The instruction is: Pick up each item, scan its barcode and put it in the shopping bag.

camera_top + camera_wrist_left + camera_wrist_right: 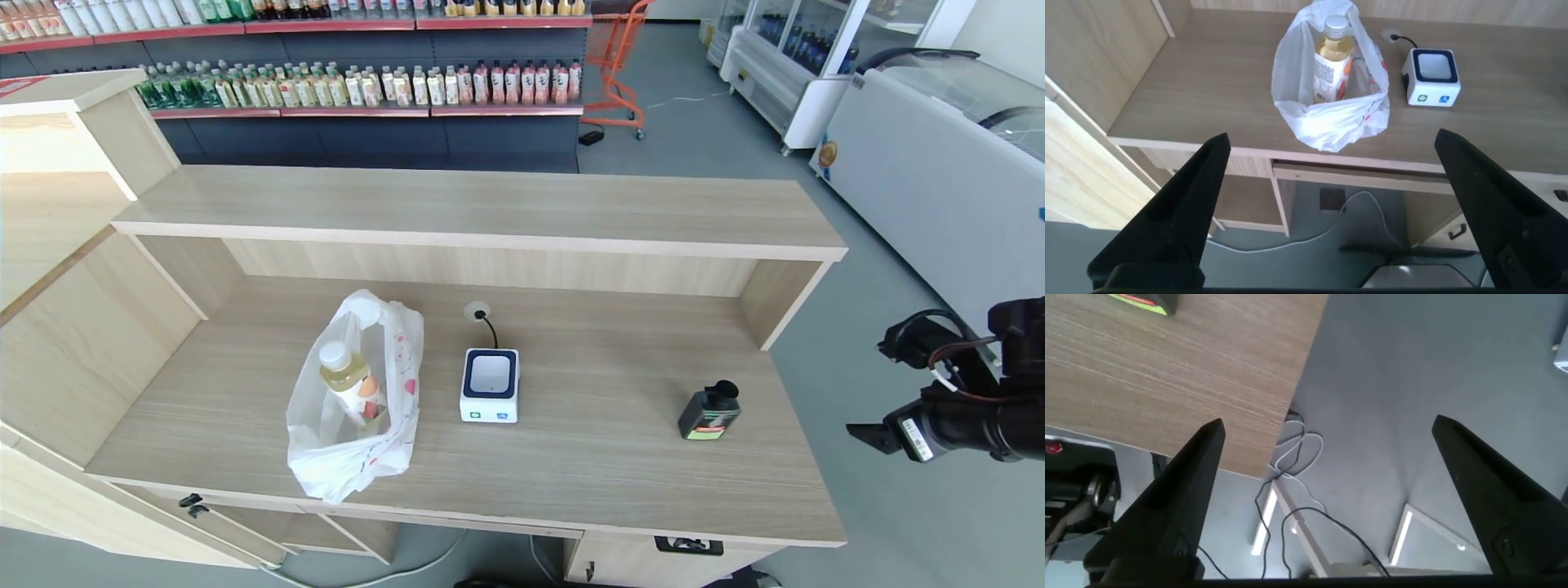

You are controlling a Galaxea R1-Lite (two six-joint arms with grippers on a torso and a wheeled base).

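Meanwhile, the left gripper (1331, 139) is held wide open and empty, short of the counter (604, 457) edge. The shopping bag (355, 425) is stood straight ahead of it, its mouth propped upward so that goods can be dropped in. One pale drink bottle (349, 382) is lodged upright inside the bag and is presumed scanned. Beyond the bag, farther from the left gripper, one scanner (489, 384) is laid flat with its window up, so that a barcode can be passed over it. One dark bottle (709, 411) is left unbagged on the counter, nearest of all things to the right gripper (1328, 423). That gripper is spread wide with nothing held, and is poised off the counter's end, over the floor. Counted: two bottles, one bag, one scanner, two empty grippers. The dark bottle is judged next in line.
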